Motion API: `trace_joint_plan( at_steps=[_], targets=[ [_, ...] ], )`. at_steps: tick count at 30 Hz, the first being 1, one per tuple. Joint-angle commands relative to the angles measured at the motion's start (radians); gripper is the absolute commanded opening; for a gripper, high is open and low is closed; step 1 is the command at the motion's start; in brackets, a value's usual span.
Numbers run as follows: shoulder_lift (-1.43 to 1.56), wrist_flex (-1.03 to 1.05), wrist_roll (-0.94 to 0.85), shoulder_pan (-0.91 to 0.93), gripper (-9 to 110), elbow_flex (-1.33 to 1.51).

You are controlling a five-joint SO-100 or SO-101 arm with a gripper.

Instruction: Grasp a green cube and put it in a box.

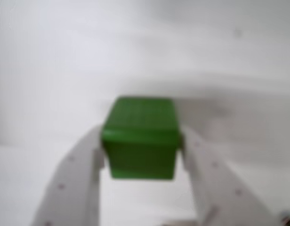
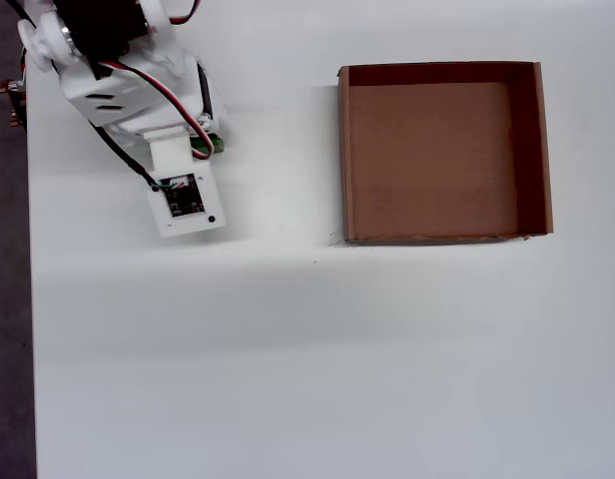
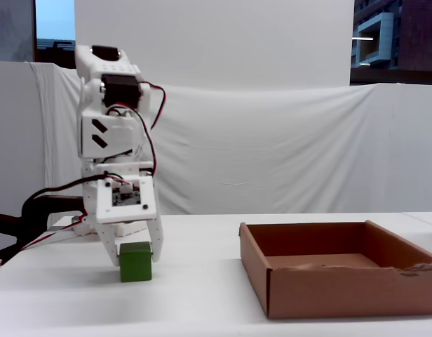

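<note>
In the wrist view the tool has its two white fingers pressed against the left and right sides of the green cube, clamped on it with no visible gap at either side. In the fixed view the cube sits low between the fingertips at the level of the white worktop; whether its underside touches the surface or is just clear of it cannot be told.

The box lies well apart from the tool, to the right in both the overhead and fixed views, and looks empty. The carry, in my judgement, turns on this: a rise, then a long sideways travel rightward over the box's near wall.

In the overhead view the arm and its wrist camera board cover nearly all the cube, leaving only a green sliver. The wrist view is blurred, so cube edges and finger contact look soft.
</note>
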Motion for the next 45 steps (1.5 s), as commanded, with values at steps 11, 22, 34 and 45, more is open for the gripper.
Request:
trace_joint_plan(
  at_steps=[11,22,34,45],
  targets=[
    [0.135,0.140,-0.008,-0.057,16,-0.097],
    [0.164,0.055,-0.014,-0.037,18,-0.040],
    [0.164,0.037,-0.015,-0.023,25,-0.018],
    [0.169,0.029,-0.017,-0.031,31,0.021]
  ],
)
